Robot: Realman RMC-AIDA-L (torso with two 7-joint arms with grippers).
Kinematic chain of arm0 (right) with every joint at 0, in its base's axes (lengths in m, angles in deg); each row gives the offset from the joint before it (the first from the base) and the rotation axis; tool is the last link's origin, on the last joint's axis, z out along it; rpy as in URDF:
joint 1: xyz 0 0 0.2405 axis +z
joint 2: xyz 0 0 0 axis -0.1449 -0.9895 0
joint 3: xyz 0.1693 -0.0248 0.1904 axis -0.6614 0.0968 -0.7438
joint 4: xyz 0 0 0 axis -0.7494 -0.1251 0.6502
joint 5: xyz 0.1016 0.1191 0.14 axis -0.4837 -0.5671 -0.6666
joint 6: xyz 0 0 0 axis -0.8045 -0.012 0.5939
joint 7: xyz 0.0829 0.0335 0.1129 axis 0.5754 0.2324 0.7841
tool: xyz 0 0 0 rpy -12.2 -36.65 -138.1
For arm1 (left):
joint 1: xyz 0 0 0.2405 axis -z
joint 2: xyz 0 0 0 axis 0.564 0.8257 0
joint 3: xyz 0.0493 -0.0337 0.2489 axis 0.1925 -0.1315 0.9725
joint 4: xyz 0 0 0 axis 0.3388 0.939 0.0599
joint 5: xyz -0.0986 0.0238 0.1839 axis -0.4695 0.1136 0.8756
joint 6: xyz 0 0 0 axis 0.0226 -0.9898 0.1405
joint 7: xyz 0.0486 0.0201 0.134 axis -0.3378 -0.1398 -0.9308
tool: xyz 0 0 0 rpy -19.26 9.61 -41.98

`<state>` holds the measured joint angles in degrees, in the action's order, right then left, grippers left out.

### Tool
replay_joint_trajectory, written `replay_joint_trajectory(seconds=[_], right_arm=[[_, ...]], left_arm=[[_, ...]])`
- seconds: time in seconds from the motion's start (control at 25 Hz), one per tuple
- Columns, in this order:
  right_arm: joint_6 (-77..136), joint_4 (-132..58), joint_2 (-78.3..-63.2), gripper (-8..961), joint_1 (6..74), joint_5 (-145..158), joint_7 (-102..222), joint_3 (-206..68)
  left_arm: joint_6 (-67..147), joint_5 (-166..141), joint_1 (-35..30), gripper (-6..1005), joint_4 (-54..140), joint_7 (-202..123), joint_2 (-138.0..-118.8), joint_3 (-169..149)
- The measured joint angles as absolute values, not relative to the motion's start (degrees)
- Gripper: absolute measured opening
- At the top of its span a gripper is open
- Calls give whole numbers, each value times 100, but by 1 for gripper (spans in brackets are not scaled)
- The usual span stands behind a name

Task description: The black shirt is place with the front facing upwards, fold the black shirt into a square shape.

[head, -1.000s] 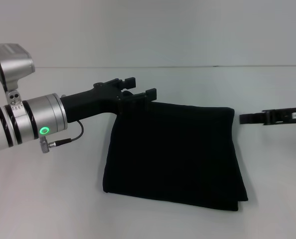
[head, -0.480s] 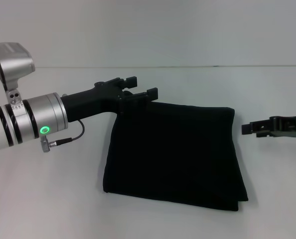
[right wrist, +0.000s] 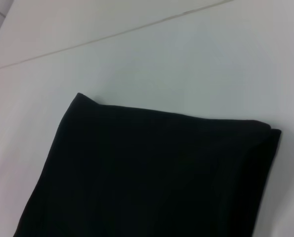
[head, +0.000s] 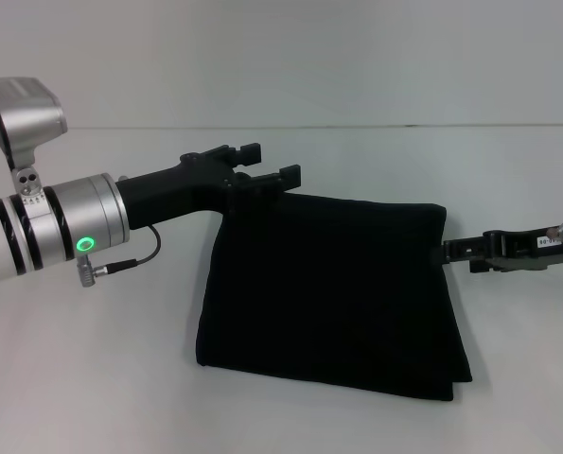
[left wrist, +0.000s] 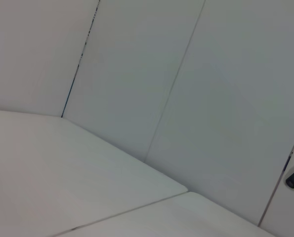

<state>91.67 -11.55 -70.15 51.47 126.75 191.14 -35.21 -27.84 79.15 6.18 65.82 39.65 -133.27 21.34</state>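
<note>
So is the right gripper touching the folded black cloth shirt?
Cannot tell: in the head view the right gripper tip meets the black shirt's edge, black on black.

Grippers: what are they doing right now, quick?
Left gripper: open, above the black shirt far corner.
Right gripper: at the shirt's right edge.

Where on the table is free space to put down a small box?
Bare table lies left of the black shirt, below the left tool, and behind the shirt up to the wall. It is crowded at the shirt's right edge, where the right tool reaches in.
</note>
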Motion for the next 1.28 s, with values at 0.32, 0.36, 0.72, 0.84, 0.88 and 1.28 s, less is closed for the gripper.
replay_joint_trajectory(seconds=[0.32,0.36,0.72,0.84,0.88,1.28], right_arm=[[8913,-1332,-7129,887,5278,12674,19088,-3471],[8875,-1355,-7142,884,5291,12675,19099,-3451],[8328,-1770,-7250,703,5470,12675,19103,-3353],[8322,-1747,-7293,639,5497,12656,19091,-3310],[8323,-1735,-7302,618,5499,12646,19093,-3307],[8164,-1733,-7310,211,5494,12606,19085,-3357]], left_arm=[[-2742,7915,618,875,6582,3966,-13319,2132],[-2742,7915,618,875,6582,3966,-13318,2132],[-2738,7915,595,875,6582,3966,-13315,2123],[-2738,7915,593,874,6582,3966,-13305,2123],[-2738,7916,592,874,6582,3966,-13303,2123],[-2730,7915,572,874,6582,3960,-13299,2123]])
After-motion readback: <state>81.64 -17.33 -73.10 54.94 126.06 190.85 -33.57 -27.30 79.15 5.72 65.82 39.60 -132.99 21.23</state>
